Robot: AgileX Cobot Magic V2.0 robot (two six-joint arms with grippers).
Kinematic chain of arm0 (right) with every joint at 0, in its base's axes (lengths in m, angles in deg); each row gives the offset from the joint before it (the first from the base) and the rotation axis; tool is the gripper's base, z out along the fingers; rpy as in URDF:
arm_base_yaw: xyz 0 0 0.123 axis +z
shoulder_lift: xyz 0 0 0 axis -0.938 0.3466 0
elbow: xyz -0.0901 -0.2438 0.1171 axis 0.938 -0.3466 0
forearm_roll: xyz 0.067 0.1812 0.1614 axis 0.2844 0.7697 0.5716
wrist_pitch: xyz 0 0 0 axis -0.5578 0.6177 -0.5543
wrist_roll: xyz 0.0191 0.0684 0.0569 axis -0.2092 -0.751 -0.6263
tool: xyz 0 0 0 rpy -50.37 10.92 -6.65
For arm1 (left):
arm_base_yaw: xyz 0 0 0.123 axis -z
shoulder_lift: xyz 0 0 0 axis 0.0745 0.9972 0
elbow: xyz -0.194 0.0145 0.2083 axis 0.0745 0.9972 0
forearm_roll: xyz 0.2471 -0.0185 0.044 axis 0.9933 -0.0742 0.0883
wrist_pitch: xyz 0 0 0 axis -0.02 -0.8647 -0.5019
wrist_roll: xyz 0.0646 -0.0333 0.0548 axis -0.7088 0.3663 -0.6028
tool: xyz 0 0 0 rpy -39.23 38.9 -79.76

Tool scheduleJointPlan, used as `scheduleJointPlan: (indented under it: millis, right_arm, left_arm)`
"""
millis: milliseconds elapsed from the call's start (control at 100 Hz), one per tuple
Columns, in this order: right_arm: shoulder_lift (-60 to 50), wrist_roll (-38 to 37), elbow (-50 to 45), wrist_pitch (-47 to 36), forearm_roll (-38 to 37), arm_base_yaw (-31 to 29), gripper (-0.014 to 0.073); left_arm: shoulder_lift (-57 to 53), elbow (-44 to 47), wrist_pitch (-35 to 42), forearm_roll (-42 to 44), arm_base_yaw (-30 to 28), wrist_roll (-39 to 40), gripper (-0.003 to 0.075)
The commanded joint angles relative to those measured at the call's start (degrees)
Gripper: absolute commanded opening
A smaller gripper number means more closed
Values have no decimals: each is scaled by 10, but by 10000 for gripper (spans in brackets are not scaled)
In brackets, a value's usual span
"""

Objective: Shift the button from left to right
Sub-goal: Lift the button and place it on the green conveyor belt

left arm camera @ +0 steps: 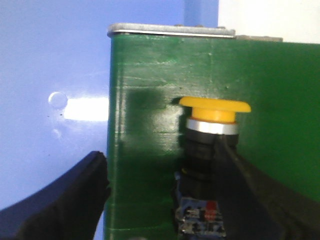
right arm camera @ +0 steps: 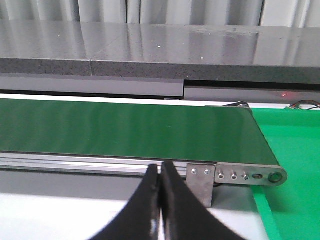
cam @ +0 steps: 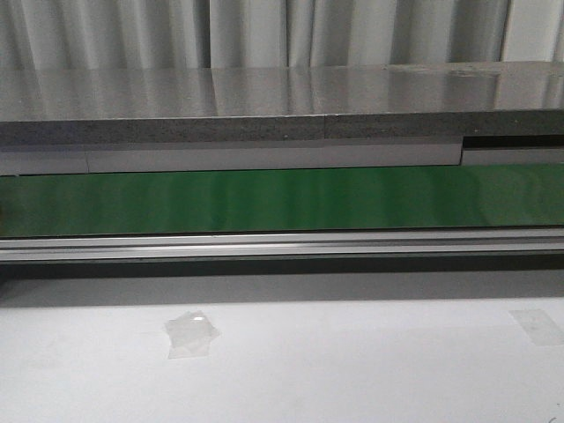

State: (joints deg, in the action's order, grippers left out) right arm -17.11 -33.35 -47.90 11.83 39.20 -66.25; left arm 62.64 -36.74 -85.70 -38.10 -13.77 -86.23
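Observation:
The button [left arm camera: 205, 145] stands upright on the green conveyor belt [left arm camera: 150, 75] in the left wrist view, with a yellow mushroom head, a silver ring and a dark body with a red mark. My left gripper [left arm camera: 161, 152] is open above it. One finger [left arm camera: 255, 195] hides part of the button, and the other finger [left arm camera: 75, 200] stands well apart, beyond the belt's edge. My right gripper [right arm camera: 161, 167] is shut and empty, in front of the belt's aluminium rail. The front view shows neither the button nor either gripper.
The green belt [cam: 282, 198] runs across the front view behind a white table with two clear tape patches [cam: 191, 333]. The right wrist view shows the belt's end roller [right arm camera: 274, 177], a metal bracket [right arm camera: 200, 182] and a bright green mat [right arm camera: 295, 145]. A blue surface [left arm camera: 50, 60] lies beside the belt.

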Motion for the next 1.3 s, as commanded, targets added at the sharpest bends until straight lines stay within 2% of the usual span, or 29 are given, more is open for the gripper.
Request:
scheduleJointPlan:
  millis: [0, 250, 410, 890, 1290]
  right_arm:
    - [-8, 2, 9, -46, 2, -4, -68]
    - [-8, 2, 9, -46, 2, -4, -68]
    - [-8, 2, 9, -46, 2, -4, -68]
    - [-8, 2, 9, -46, 2, -4, -68]
    - [-8, 2, 9, -46, 2, -4, -68]
  left_arm:
    - [-38, -15, 14, -5, 3, 0, 440]
    - [-105, -14, 37, -17, 7, -20, 440]
    - [-165, 12, 77, -26, 33, -30, 440]
    - [-439, 257, 300, -26, 110, -30, 440]
    - [-687, 425, 335, -27, 113, -30, 440]
